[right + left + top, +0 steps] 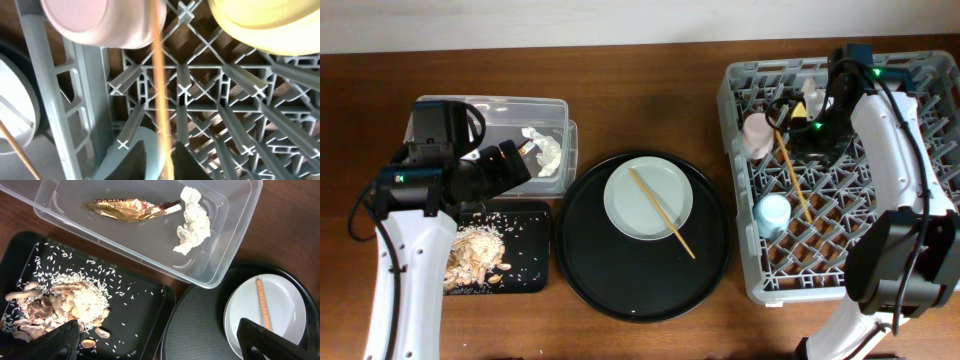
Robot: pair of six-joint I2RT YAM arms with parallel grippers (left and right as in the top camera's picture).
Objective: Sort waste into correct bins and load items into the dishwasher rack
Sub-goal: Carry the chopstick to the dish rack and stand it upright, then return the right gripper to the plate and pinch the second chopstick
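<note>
Over the dishwasher rack [745, 230], the right gripper [798, 128] hangs above one wooden chopstick [794, 178]. This chopstick lies aslant across the pegs, between the pink cup [757, 133] and the light-blue cup [772, 213]. In the right wrist view the stick runs as a blurred streak between the two dark fingers. They are not pinching it.

Handling, judged: the chopstick is light, stiff, thin and smooth. It will roll or pivot if taken near an end, so a pinch near the middle, across the stick, is better.

The second chopstick [662, 213] lies diagonally on the pale plate [625, 215], one end reaching past the rim onto the round black tray [585, 250]. It lies flat on glazed ware, so fingertips may skid. The overhanging end looks the easier place to get under.

The plate is rigid, probably breakable and slick. The rim is the only hold, and the chopstick on it should come off first.

Surroundings: the yellow bowl [270, 25] and the pink cup crowd the rack's far corner, so free slots lie nearer.

The left gripper [165, 339] is spread wide and holds nothing. It is over the near side of the clear tub. The wrapper [125, 209] and tissue [194, 222] sit in the clear tub [235, 245]. The left arm stands clear of the plate.
</note>
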